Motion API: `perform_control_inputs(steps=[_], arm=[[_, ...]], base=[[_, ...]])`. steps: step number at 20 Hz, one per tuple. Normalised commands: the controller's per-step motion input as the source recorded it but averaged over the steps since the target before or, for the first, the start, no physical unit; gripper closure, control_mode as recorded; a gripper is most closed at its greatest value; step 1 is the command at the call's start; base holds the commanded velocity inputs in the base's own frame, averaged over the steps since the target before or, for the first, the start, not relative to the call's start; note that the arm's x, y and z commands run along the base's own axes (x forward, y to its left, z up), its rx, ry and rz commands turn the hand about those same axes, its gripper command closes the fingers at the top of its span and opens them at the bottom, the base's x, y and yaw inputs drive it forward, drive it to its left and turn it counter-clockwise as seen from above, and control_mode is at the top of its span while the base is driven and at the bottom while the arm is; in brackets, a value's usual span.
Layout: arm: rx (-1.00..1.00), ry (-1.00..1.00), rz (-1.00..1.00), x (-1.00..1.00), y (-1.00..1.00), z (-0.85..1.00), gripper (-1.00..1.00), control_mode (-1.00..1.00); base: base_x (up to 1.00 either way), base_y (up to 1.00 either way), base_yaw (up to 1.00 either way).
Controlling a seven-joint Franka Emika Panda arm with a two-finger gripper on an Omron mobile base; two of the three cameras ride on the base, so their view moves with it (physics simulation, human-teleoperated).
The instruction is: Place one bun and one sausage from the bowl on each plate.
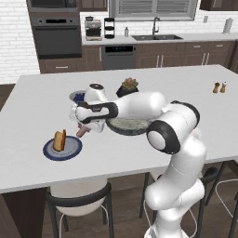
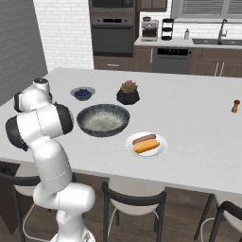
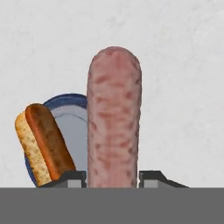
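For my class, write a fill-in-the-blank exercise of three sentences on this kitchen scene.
1. The gripper is shut on a ____.
2. The dark blue plate holds a single ____.
3. The white plate holds a sausage and a ____.

Missing words: sausage; bun; bun.

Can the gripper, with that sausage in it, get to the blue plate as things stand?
Probably yes. The gripper, shut on the sausage, hangs over bare counter close beside the blue plate. Nothing stands between them; the bun leaves part of the plate free.
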Motion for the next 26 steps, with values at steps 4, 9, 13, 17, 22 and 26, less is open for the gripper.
perform_control_inputs(steps=[4,9,13,17,22,26], arm=[[-0.11,0.08,0.11,0.00,0.37,-0.38,1.00,-1.00],[-0.10,0.05,0.05,0.00,0.04,-0.49,1.00,-1.00],[-0.05,0.05,0.03,0.00,0.21,-0.30,1.00,-1.00],[-0.03,0.05,0.01,0.00,0.38,-0.27,1.00,-1.00],[-0.01,0.02,0.02,0.10,0.23,-0.25,1.00,-1.00],[-0.02,0.01,0.02,0.04,0.06,-0.29,1.00,-1.00]], base=[[0.00,0.00,0.00],[0.00,0.00,0.00],[0.00,0.00,0.00],[0.00,0.00,0.00],[0.00,0.00,0.00],[0.00,0.00,0.00]])
